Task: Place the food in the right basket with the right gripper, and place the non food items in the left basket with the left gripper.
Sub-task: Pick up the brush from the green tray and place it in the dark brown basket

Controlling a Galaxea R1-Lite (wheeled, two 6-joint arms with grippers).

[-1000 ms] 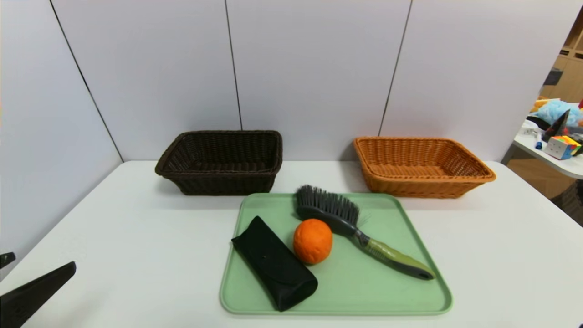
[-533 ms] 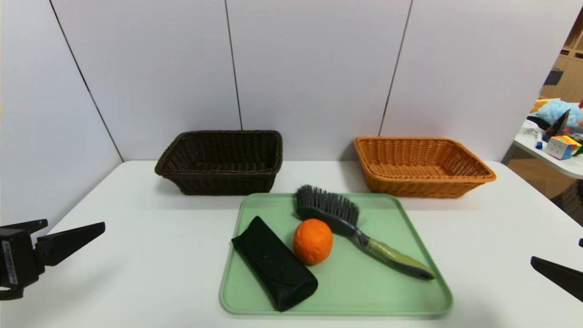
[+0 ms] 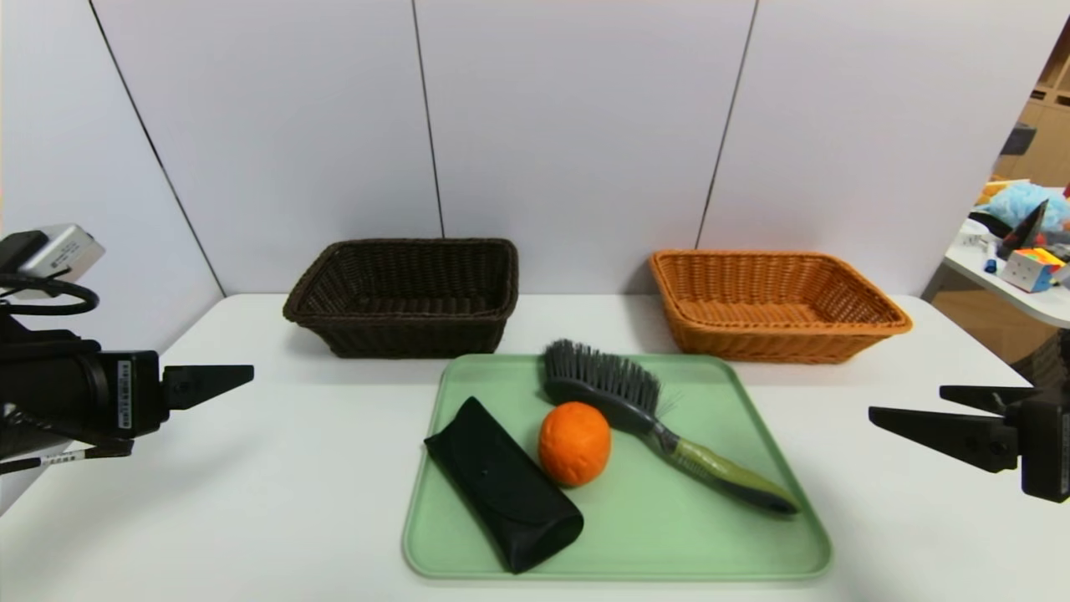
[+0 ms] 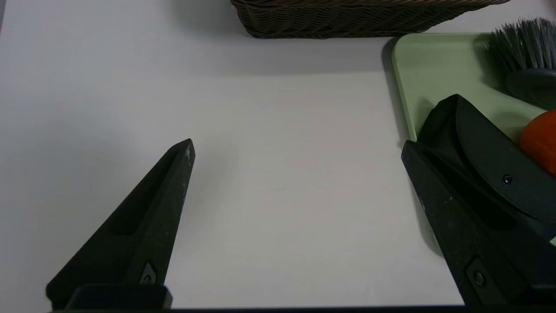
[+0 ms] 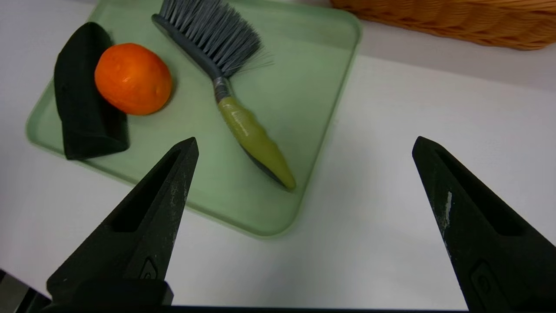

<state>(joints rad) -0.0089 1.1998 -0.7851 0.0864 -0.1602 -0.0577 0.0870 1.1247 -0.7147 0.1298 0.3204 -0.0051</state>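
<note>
Two Sets of Jaws, Spread Wide

Over the white tabletop (image 3: 318,477), left of the tray: black pointed left gripper (image 4: 297,141), fingers wide apart. Right of the tray: black pointed right gripper (image 5: 307,139), equally wide. On the flat green rectangular tray (image 3: 669,552): round orange fruit (image 3: 574,443), between black oblong flap case (image 3: 506,489) and dark-bristled, green-handled brush (image 3: 652,418). Behind: dark brown wicker basket (image 3: 410,334) left, orange-tan wicker basket (image 3: 769,344) right.

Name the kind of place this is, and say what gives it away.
Probably a robotics lab or test station: two robot arms end in a left pincer and a right pincer, plain panels wall off the table, and a side table holds assorted props.
</note>
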